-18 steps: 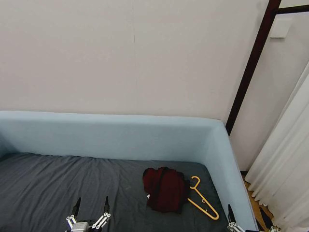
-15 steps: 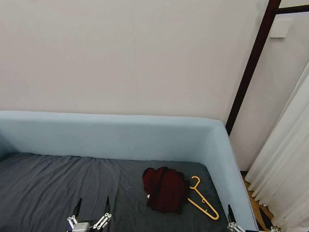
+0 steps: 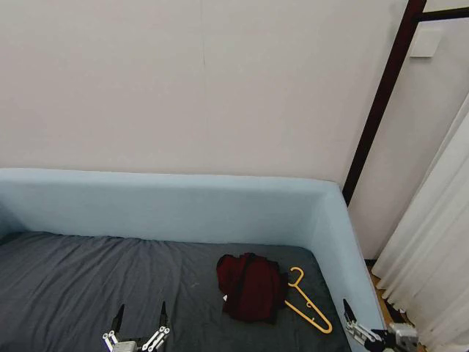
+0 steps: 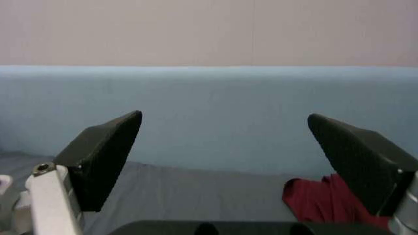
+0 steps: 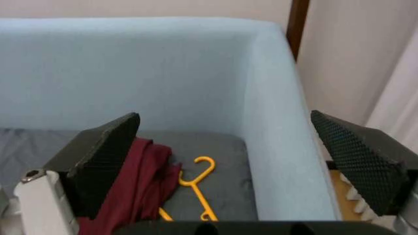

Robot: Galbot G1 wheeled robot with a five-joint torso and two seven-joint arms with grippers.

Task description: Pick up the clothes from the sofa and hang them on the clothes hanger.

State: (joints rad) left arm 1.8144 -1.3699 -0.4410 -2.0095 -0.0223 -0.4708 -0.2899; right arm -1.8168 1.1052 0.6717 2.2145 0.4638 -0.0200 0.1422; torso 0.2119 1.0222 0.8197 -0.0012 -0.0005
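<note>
Dark-red crumpled clothes lay on the sofa's grey seat beside a thin yellow hanger. Left gripper and right gripper hung at the sofa's front, both spread wide.

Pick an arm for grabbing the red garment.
Right, probably: the open right pincer faces the crumpled dark red garment beside the yellow plastic hanger; the open left pincer aims past it.
</note>
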